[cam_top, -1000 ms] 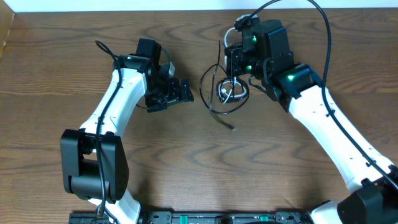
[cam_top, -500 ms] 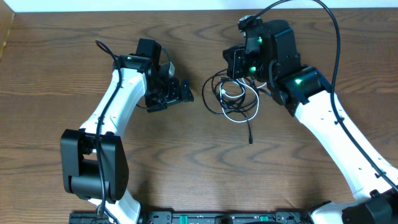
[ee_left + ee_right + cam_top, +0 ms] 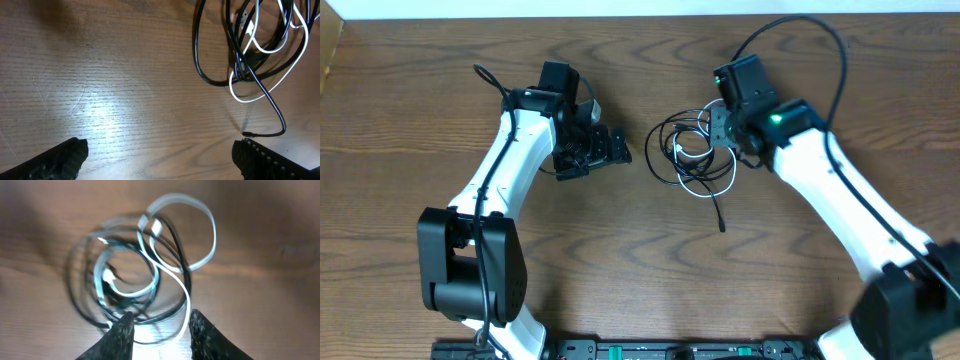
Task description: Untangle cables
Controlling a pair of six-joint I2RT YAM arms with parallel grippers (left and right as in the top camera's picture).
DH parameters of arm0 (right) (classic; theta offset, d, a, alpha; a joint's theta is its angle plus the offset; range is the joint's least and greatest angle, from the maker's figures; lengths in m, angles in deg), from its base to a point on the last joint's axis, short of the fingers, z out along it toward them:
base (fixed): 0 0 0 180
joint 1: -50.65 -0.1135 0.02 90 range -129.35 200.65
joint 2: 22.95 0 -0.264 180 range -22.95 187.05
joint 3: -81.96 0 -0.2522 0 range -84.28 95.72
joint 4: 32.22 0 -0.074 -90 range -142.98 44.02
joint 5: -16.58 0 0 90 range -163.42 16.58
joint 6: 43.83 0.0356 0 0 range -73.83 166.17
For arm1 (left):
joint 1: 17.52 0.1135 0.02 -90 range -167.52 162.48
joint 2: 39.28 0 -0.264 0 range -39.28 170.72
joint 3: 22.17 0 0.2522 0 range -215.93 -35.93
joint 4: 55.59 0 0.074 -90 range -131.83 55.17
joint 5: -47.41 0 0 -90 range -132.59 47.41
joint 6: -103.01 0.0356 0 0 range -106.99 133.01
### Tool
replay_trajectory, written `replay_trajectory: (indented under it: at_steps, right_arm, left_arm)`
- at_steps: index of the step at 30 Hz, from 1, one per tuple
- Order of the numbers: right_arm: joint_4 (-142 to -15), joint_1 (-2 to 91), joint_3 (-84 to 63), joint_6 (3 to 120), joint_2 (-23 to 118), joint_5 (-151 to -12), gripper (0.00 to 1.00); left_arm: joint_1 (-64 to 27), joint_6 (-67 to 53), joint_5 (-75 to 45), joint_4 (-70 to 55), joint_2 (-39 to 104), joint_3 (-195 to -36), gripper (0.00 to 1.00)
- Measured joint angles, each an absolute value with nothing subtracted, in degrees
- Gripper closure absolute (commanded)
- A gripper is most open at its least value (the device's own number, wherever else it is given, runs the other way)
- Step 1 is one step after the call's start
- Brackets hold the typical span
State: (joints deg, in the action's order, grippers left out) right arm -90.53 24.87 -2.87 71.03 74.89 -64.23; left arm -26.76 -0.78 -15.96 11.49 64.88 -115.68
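- Bundle of three thin short cords (image 3: 695,160), one white and two black, lies slack in overlapping loops on the brown wood-grain table (image 3: 620,270). It sits between your two arms, and nothing is lifting it.
- Your right gripper (image 3: 161,335) has its fingers parted to a middling gap. I see no cord pinched, but that wrist view is blurred, so take this as likely rather than sure.
- The bundle sits ahead of the right fingertips (image 3: 120,335). The white cord (image 3: 180,197) loops away from them, then curves back down toward the gap between them. Black loops crowd the finger on the left of that view.
- Judgement: the right gripper is coming down toward the heap's edge because that is where a single strand can be picked off without grabbing the whole knot.
- Your left gripper (image 3: 160,160) has its fingers spread wide and holds nothing; only bare table shows between them.
- From the left fingers (image 3: 60,160), the bundle is ahead of the tips and off toward the finger on the right of that view, apart from both.
- One black cord's loose plug end (image 3: 247,134) trails out of the heap. It lies just ahead of that same finger and is the closest piece to it.
- Judgement: the left gripper looks parked wide open as the second hand, ready to pin or pull. The trailing plug end seems the easiest first handle.
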Motion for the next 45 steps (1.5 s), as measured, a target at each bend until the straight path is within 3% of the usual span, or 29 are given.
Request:
replay_trajectory:
  at_steps: [8,10,12,14,17,23,45]
  right_arm:
    - [-91.73,25.68,-3.05,71.95,84.46,-64.56,0.58]
    - [-90.86,26.55,-3.07,72.06,86.28,-64.56,0.63]
    - [-89.22,27.73,-3.07,71.81,87.94,-64.73,0.75]
    - [-87.38,29.02,-3.07,70.90,89.62,-65.65,0.78]
    - [-84.76,30.27,-3.09,68.21,91.61,-68.73,0.76]
    - [-81.29,29.72,-3.13,62.07,92.14,-72.58,0.64]
    - [-80.19,29.55,-4.86,51.60,92.16,-71.99,0.62]
  left_arm:
    - [-26.76,-0.75,-15.96,11.52,64.88,-115.68,0.02]
    - [-26.76,-0.78,-15.96,11.52,64.88,-115.68,0.02]
    - [-26.76,-0.75,-15.96,11.52,64.88,-115.68,0.02]
    - [-26.76,-0.75,-15.96,11.54,64.88,-115.68,0.02]
    - [-26.76,-0.78,-15.96,11.52,64.88,-115.68,0.02]
    - [-26.76,-0.75,-15.96,11.47,64.88,-115.68,0.02]
    - [-26.76,-0.75,-15.96,11.45,64.88,-115.68,0.02]
